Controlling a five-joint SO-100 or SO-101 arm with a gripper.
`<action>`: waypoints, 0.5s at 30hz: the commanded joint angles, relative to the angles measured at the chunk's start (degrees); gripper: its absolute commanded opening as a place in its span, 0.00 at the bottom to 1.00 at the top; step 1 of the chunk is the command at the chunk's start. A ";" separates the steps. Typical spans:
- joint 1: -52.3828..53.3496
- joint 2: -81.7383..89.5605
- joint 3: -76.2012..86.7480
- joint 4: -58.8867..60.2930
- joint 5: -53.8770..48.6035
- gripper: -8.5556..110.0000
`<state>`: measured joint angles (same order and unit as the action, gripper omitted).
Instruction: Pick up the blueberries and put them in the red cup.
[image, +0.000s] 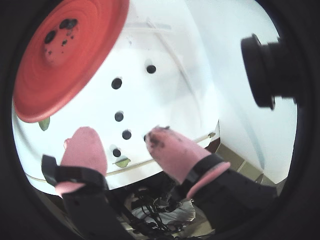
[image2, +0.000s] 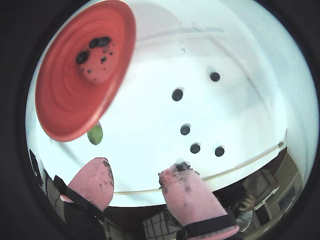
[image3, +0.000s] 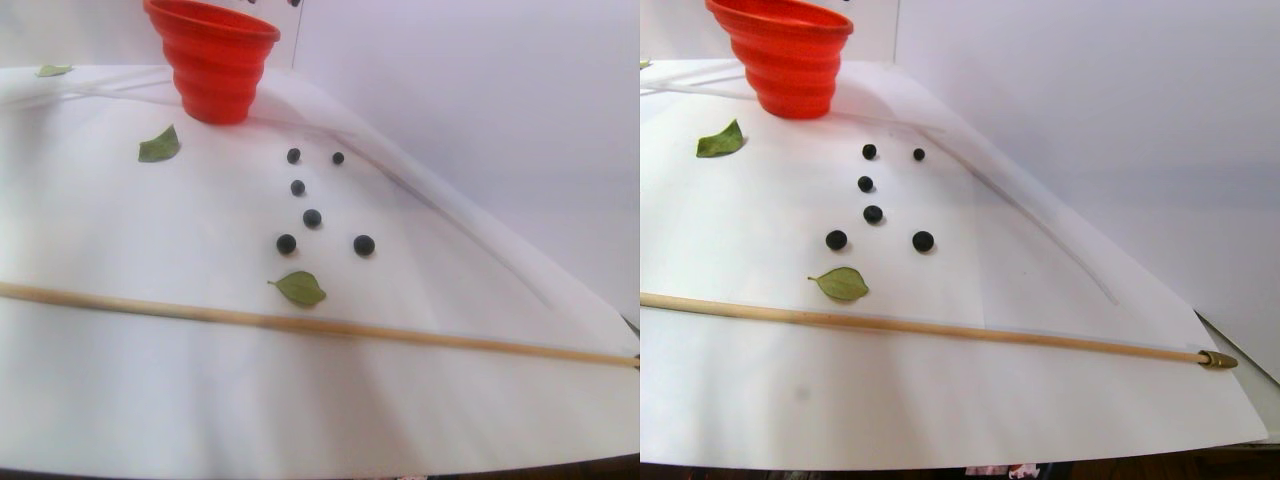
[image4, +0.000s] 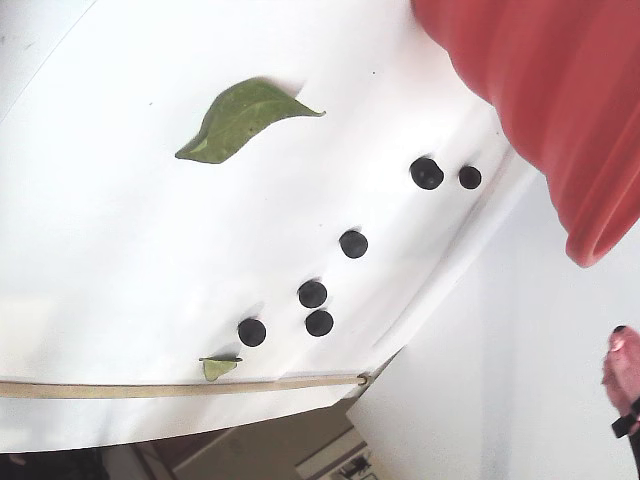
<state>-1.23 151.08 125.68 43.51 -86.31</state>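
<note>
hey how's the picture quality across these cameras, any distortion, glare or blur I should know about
Both wrist views: strong fisheye with black vignette, bending the wooden stick; the white sheet is blown out. Stereo pair view: evenly lit, soft shadows, blueberries sharp. Fixed view: tilted, the red cup looms close and cropped, the gripper only a pink sliver at the right edge.
</note>
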 joint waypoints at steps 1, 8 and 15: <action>3.16 6.24 0.70 0.26 0.53 0.22; 6.33 7.12 5.45 -1.85 1.93 0.22; 8.44 8.09 10.99 -5.45 3.25 0.22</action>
<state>5.19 153.46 135.70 39.64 -83.67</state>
